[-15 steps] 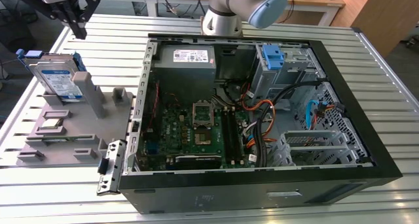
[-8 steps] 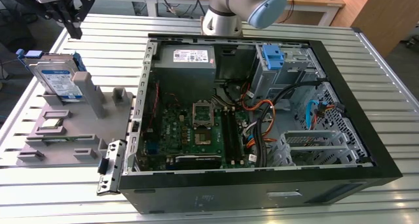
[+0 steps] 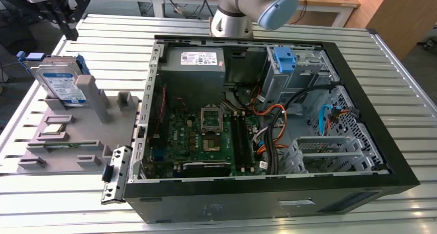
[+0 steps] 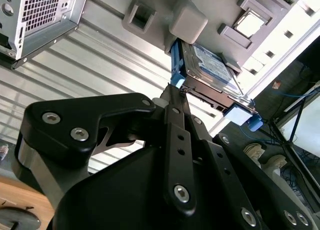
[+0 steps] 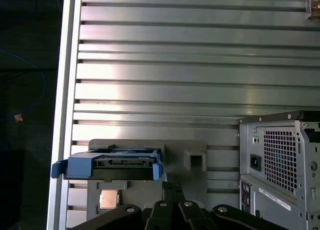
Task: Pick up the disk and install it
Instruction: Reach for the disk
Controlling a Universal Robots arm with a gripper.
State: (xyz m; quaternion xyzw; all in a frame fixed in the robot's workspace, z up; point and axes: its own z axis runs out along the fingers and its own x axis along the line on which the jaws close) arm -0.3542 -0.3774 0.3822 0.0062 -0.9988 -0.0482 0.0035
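On a slatted metal table [image 3: 402, 65], lid off and motherboard exposed: a black computer case [image 3: 273, 206]. Tucked in a rear corner of it, a grey power supply [image 3: 198, 60]. Just beside the case, toward the exterior view's left, a grey fixture [image 3: 68, 147]. Slotted on edge in that fixture, outside the case and clipped in a blue carrier: the disk [image 3: 60, 85]. Poised above the disk and apart from it, the end effector [image 4: 170, 93], fingers pressed together, pinching nothing.

Likeliest trouble from here: descending with tips together and striking the disk's top edge instead of straddling it, tipping it in the slot. Also possible: catching a blue carrier tab on the fixture during a lift, or fouling the loose orange and black cables [image 3: 271, 112] below the blue bracket [image 3: 283, 60] inside the case.

Labels in sight: white-and-blue on the disk, a white sticker on the power supply. Print on both too small to make out.
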